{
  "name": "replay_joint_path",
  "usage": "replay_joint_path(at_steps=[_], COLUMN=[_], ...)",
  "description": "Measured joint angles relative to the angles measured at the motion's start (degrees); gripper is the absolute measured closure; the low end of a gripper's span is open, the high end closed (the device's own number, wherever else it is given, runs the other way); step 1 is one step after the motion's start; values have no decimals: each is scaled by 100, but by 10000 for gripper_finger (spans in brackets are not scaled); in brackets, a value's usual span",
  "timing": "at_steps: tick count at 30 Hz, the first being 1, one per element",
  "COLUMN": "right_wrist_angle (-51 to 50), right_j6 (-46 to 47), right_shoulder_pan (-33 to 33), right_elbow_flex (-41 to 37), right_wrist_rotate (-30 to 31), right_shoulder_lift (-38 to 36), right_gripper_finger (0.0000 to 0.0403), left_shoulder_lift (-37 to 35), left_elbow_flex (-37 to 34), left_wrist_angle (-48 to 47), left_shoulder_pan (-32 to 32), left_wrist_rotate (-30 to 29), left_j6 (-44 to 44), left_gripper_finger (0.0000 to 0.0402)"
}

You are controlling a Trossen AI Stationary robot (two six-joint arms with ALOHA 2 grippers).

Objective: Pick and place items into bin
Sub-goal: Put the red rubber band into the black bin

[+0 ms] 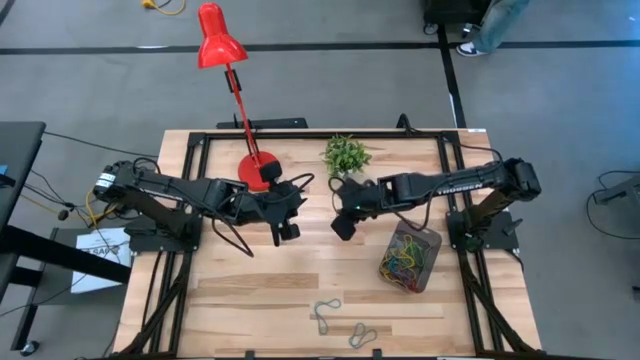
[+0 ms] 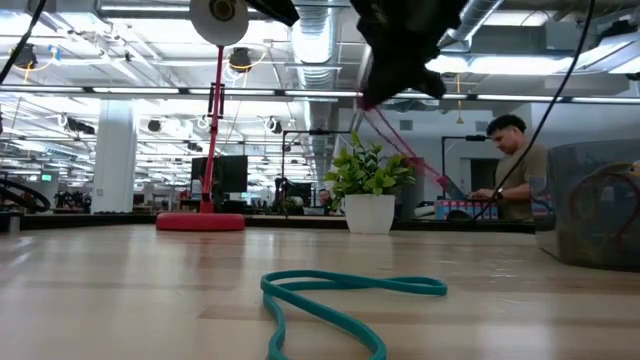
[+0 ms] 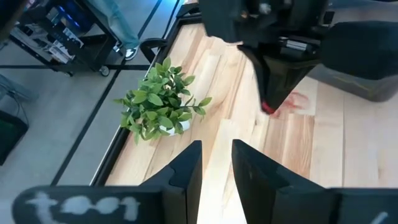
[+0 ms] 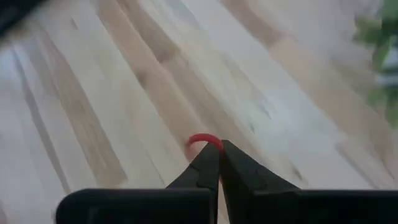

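- Bin [image 1: 411, 257] is sitting near the counter [image 1: 250, 300] right edge, about mid-depth, already holding a tangled pile of bands [image 1: 403, 258], mixed colours: red, yellow, green, blue. Bulk of the job is looking done.
- Still lying loose: two grey-blue loops [image 1: 325, 314] close to the counter front edge, roughly centre, a second one [image 1: 362, 335] just beside it toward the front. In the low view a teal band [image 2: 330, 300] is lying nearest the cam; likely one of those same loops, can't confirm.
- Right claw [image 1: 342, 226] is hanging over counter centre, between the plant [image 1: 346, 154] and the bin, fingers pressed together on a red band [image 4: 203, 141]; red loop is poking out past the tips in the right wrist view. Judging: this one is mid-transfer, not yet binned.
- Left claw [image 1: 288, 232] is hovering just beside the lamp base [image 1: 256, 172], left of centre, fingers [image 3: 186, 171] parted w/ a narrow gap, nothing between them.
- Remaining, est.: red band to the bin, then the front-edge loops.
- Hard to make out: band count inside the bin; whether more loops are hiding under the arms; red smudge [image 3: 297, 101] on the wood in the left wrist view could be a band or just shadow/reflection. Low view is cutting off both claws at top.
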Motion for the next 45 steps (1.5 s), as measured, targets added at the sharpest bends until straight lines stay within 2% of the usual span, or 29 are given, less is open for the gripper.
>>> replay_joint_path(at_steps=[5,12,21,34,40,45], right_wrist_angle=[-888,-3003,-5400,-5224,-4950,-4423], right_j6=[396,1469,1832,1517,1519,1517], right_shoulder_pan=[106,261,718,1374,1521,1569], right_elbow_flex=[0,0,0,-2,-2,-2], right_wrist_rotate=[-217,-586,-940,-2067,-1893,-1204], right_shoulder_lift=[1,-20,-20,-169,-173,-173], right_gripper_finger=[402,402,402,401,399,399], left_shoulder_lift=[0,0,0,4,4,4], left_elbow_flex=[0,0,0,-63,-66,-66], left_wrist_angle=[0,0,-2,18,28,28], left_shoulder_pan=[0,0,17,73,76,76], left_wrist_rotate=[0,-4,15,41,42,42], left_j6=[-1,10,10,-5,-18,-42], left_gripper_finger=[322,322,322,322,322,322])
